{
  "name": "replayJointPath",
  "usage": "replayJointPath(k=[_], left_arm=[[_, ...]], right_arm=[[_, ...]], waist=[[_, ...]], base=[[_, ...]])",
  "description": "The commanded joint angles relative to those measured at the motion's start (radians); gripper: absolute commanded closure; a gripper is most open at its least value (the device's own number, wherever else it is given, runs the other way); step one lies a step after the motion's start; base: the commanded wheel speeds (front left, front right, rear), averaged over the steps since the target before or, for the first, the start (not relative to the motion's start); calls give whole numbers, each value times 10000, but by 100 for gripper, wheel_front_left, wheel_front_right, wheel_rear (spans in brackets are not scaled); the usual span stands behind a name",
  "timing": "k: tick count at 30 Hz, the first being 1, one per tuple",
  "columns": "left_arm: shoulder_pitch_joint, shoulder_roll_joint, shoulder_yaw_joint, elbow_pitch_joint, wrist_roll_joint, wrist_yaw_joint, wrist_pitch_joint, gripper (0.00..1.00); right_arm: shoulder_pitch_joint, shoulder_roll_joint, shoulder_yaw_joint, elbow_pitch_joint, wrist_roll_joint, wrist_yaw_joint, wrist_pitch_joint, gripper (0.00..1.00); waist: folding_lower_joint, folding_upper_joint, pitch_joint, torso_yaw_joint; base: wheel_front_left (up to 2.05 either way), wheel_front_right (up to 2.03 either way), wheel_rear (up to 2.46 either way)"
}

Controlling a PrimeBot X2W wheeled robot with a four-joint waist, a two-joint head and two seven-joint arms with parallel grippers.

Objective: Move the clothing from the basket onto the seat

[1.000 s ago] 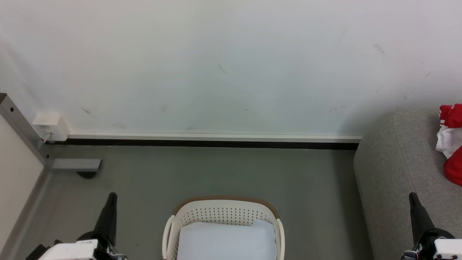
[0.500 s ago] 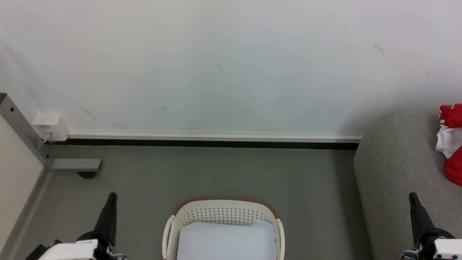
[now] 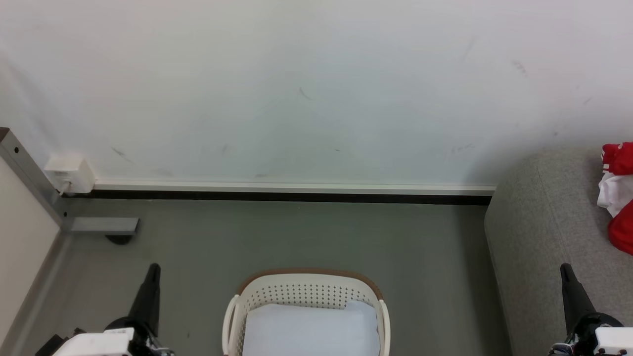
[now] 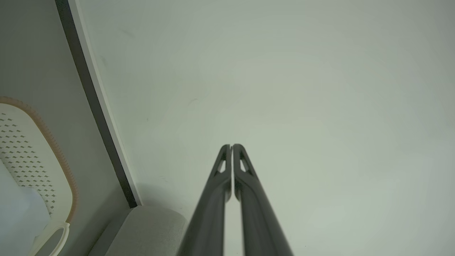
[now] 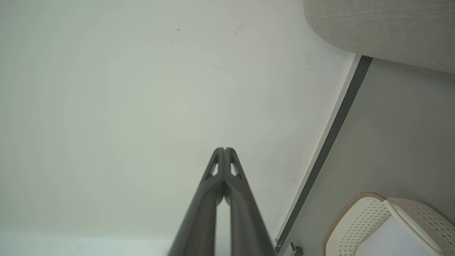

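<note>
The red and white clothing (image 3: 617, 195) lies crumpled on the grey seat (image 3: 544, 232) at the right edge of the head view. The cream basket (image 3: 306, 291) with a tan rim stands on the floor at bottom centre, holding a pale blue-white flat cloth (image 3: 309, 329). My left gripper (image 3: 154, 269) rests at lower left, shut and holding nothing, well left of the basket. My right gripper (image 3: 565, 269) rests at lower right, shut and holding nothing, over the seat's front part. Both wrist views show each gripper (image 4: 231, 145) (image 5: 224, 148) with fingertips together, pointing at the white wall.
A white wall with a dark baseboard (image 3: 296, 197) runs behind the basket. A metal frame leg (image 3: 101, 226) and a white socket box (image 3: 69, 173) stand at the left. Grey floor (image 3: 306, 237) lies between the basket and the wall.
</note>
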Motion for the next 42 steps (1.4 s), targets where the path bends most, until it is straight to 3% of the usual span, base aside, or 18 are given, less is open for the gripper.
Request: replayJointPath(k=[1,42], left_arm=[[-71,23,22,-39,-134,-61,38,100],[-70,23,20,-40,-136,-61,36,100]], right_arm=[[-134,-82,-41,-54,21,-21,27,100],[-133,-82,-40,-54,22,-21,27,100]], waist=[[0,0,0,0],[0,0,0,0]], base=[[0,0,0],[0,0,0]])
